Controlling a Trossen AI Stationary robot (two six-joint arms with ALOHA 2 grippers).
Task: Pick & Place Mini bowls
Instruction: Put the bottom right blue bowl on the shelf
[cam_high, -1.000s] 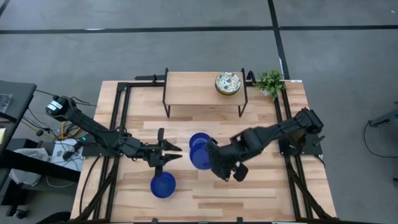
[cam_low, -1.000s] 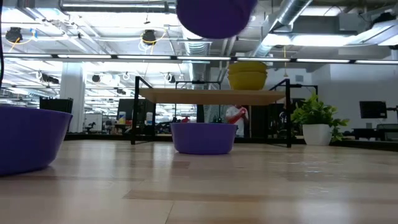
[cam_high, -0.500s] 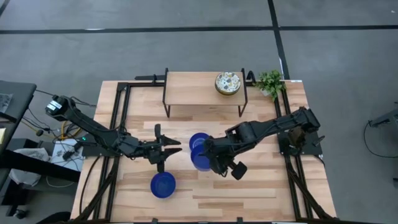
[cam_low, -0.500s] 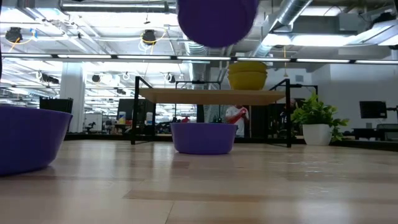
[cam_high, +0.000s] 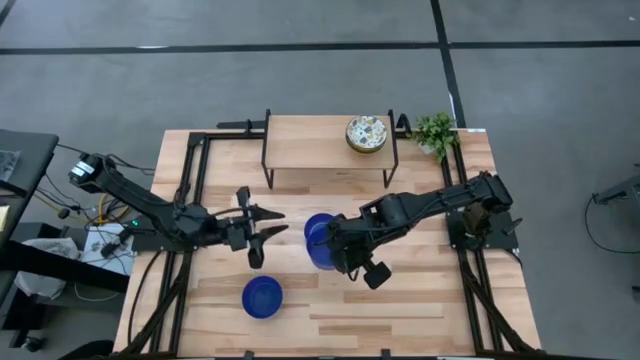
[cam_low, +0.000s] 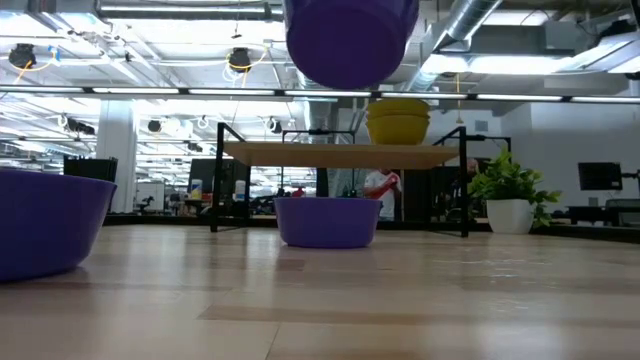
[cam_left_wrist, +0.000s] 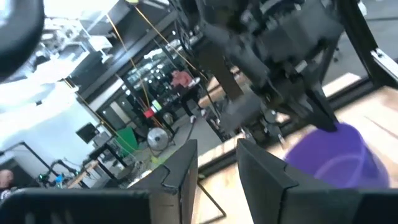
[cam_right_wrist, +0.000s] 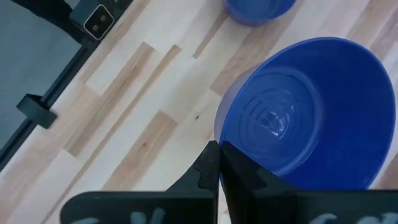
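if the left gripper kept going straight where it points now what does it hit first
Most likely the right gripper, which holds the blue bowl. The left gripper points across the table at it, and its wrist view shows the right arm ahead, with the bowl off to the lower right, though the height match is unclear.

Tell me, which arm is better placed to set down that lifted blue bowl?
The right: its hand already pinches the lifted blue bowl by its rim, above the table. The left hand is empty.

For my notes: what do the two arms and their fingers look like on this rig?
Both arms are dark, near-black, jointed in slim segments. The left gripper ends in two thin pointed fingers; black cables trail from that arm's base off the table edge. The right gripper is bulkier, with a boxy block beside it. Its fingers are flat matte black plates.
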